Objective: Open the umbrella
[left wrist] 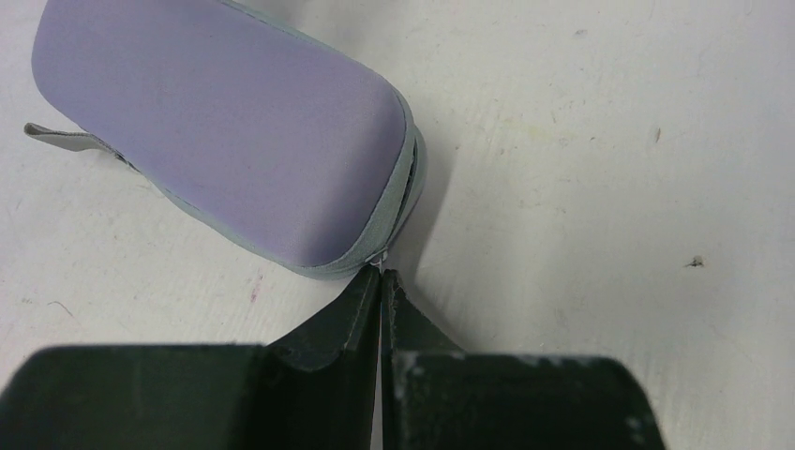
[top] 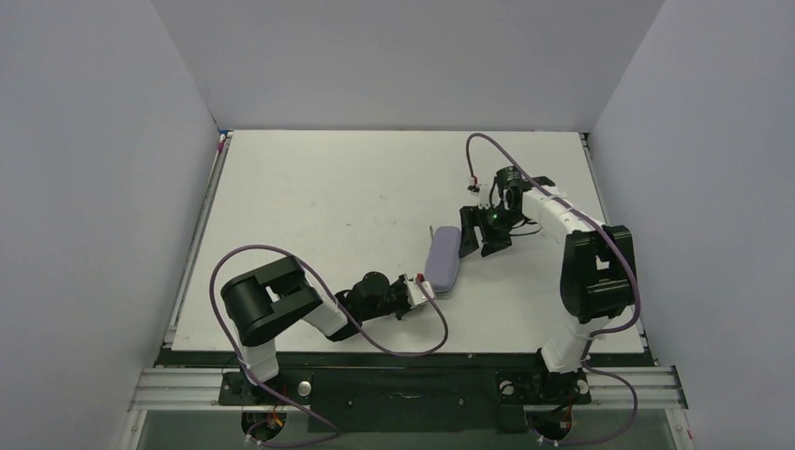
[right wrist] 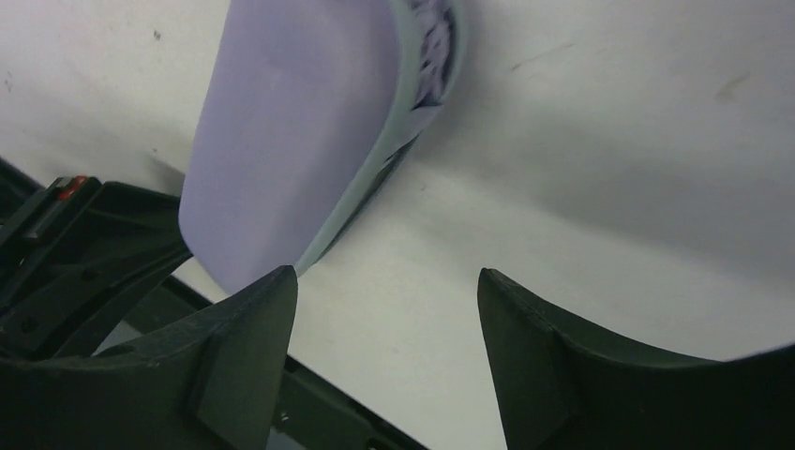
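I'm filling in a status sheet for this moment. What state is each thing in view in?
Lavender case: lying flat, seam partly open.
Umbrella: folded inside the case, only a sliver of fabric showing through the gap.
Left pincer: shut, tips at the case's seam.
Right pincer: open, holding nothing, one finger beside the case.

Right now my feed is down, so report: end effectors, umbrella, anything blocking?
Left end effector shut, tips at case zipper seam. Right end effector open, beside case. Umbrella inside part-open case, fabric showing. Only the case blocks.
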You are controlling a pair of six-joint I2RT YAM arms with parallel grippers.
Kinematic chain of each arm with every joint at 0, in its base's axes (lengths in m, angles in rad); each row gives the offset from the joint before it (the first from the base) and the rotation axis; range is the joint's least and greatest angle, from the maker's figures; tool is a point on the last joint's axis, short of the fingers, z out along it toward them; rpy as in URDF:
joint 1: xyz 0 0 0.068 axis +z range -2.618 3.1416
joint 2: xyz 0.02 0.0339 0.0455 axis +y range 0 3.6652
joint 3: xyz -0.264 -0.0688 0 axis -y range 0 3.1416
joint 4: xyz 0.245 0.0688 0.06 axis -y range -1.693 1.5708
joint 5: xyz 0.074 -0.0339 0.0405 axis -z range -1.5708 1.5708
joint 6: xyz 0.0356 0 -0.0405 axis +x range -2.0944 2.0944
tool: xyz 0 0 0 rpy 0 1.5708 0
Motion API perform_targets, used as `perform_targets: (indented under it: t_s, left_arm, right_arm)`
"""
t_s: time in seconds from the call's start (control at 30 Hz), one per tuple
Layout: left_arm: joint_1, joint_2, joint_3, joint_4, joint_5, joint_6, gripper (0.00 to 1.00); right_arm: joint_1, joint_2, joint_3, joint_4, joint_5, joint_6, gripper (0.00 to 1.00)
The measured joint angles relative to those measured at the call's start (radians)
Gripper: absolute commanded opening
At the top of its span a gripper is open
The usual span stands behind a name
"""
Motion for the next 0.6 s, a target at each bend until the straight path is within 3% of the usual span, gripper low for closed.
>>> perform_targets:
  t_s: [0.2, 0.4, 0.47, 0.57, 0.6]
  left_arm:
    - [-0.012, 0.013, 0.016, 0.0, -0.012, -0.007, 0.0]
    - [-0.013, 0.023, 0.028, 0.0, -0.017, -0.018, 0.0]
    - [-0.014, 0.029, 0.034, -0.001, -0.021, -0.026, 0.0]
    - [-0.016, 0.034, 0.035, -0.001, -0.026, -0.032, 0.0]
    - [-0.017, 0.034, 0.035, -0.002, -0.029, -0.033, 0.0]
  right_arm:
    - [0.09, 0.0, -0.061, 0.024, -0.063, 0.093, 0.64]
    - [0.095, 0.05, -0.044, 0.063, -0.101, 0.12, 0.51]
    - [0.096, 0.079, -0.042, 0.068, -0.117, 0.125, 0.39]
    - [0.096, 0.1, -0.035, 0.068, -0.153, 0.132, 0.09]
    - [0.095, 0.1, -0.032, 0.068, -0.161, 0.13, 0.03]
